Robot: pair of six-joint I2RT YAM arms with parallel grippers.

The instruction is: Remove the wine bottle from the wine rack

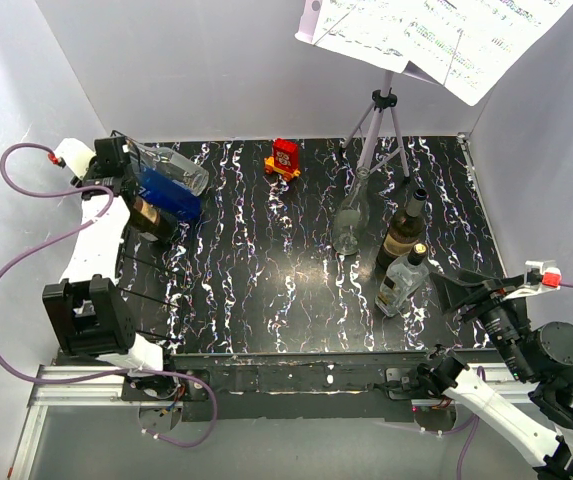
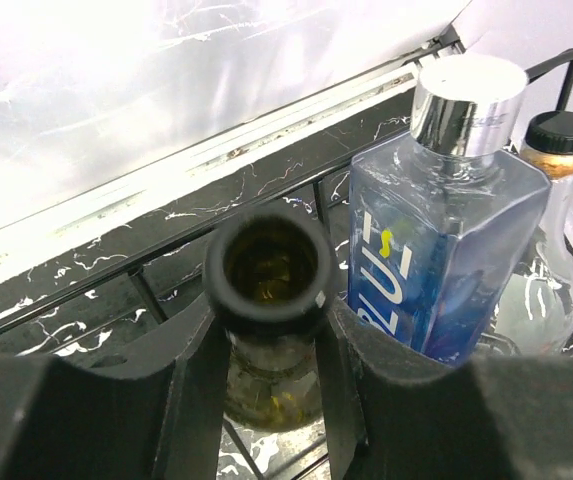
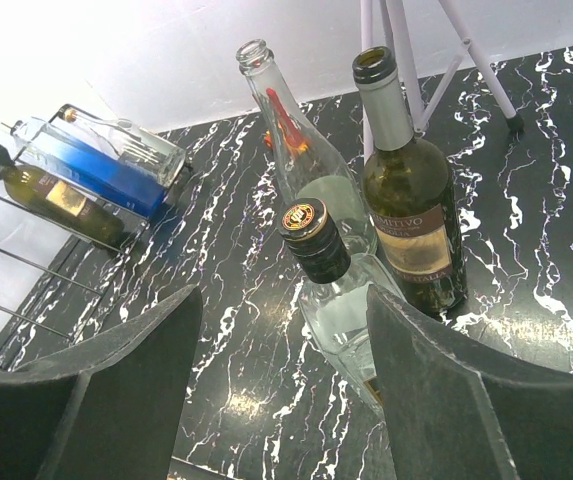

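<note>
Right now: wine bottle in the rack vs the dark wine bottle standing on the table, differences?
The rack wine bottle lies on its side in the wine rack; the standing wine bottle is upright on the table. The left gripper grips the rack wine bottle's neck; nothing holds the standing wine bottle. Both: dark glass, uncorked.

Left arm [image 1: 91, 235]: rises from its base at the near-left corner and reaches along the left side toward the far-left corner. Left gripper [image 1: 126, 190] points more sideways than down. In the wrist view its fingers [image 2: 181, 400] are closed against both sides of the wine bottle [image 2: 266, 265] neck, just below the mouth.

Right arm [image 1: 511, 420]: folded at the near-right corner, with the wrist raised above the bench edge. Right gripper [image 1: 466, 295] faces inward and to the left. Its fingers [image 3: 116, 400] are spread wide and grip nothing.
</note>
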